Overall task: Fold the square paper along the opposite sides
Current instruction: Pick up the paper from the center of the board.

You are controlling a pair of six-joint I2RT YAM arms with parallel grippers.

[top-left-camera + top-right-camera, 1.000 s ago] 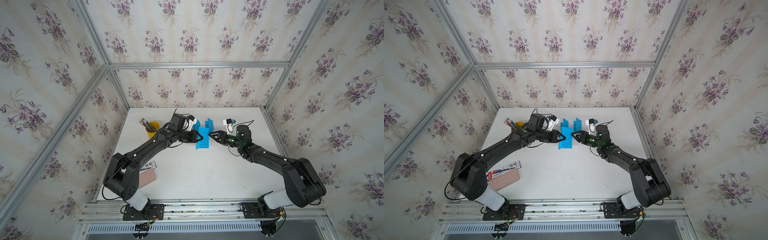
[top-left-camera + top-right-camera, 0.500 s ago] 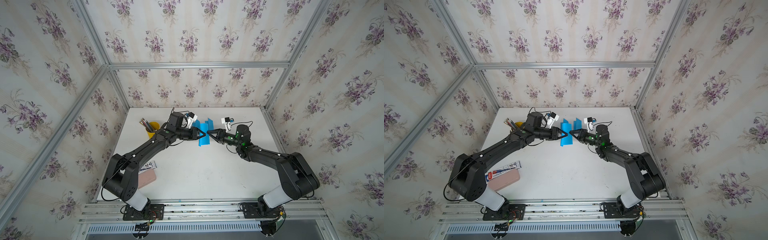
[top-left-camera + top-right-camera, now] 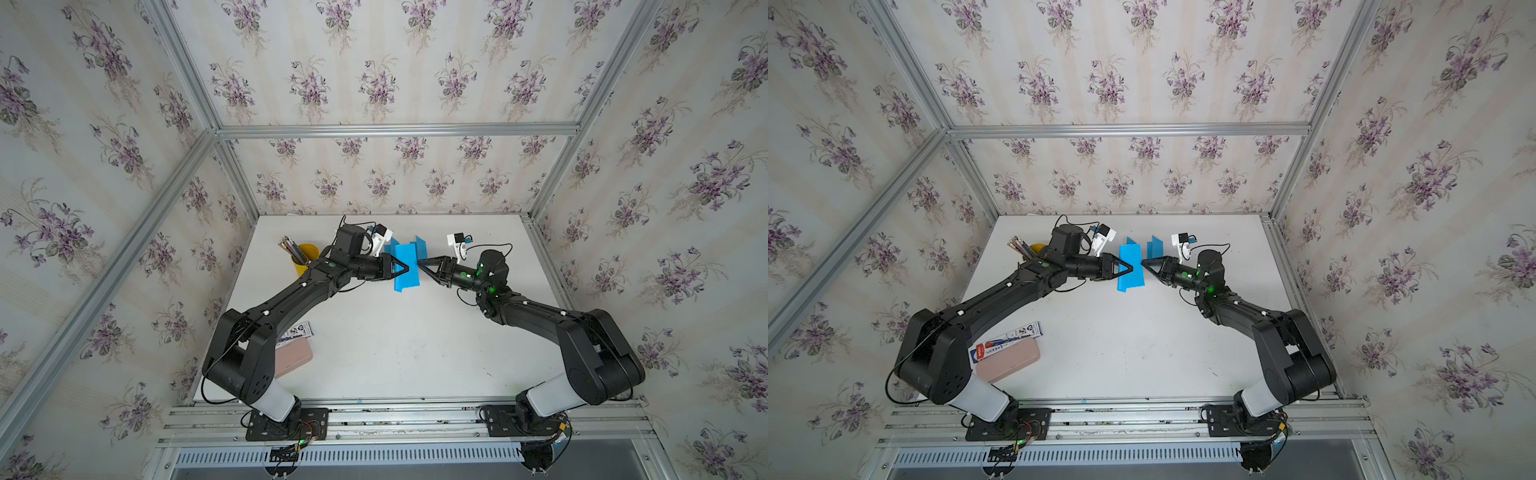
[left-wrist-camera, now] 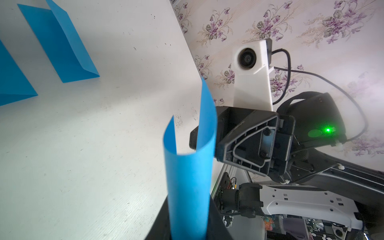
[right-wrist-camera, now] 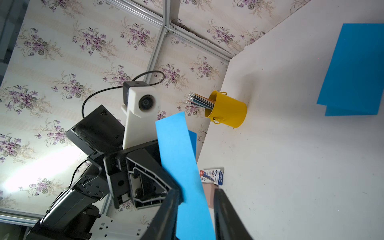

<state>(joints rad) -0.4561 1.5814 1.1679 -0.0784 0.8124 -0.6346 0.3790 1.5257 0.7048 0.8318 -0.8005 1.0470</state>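
Where the square blue paper sheet (image 3: 409,281) sits: far centre of your white worktop (image 3: 395,353), curled into a U between both arms.
Left end effector (image 3: 406,268): narrow, gripping one end of your sheet.
Right end effector (image 3: 419,263): sheet passes between its jaws; you cannot tell whether it grips.

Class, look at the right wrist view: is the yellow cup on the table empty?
No, the yellow cup holds a bunch of pencils sticking out of its mouth.
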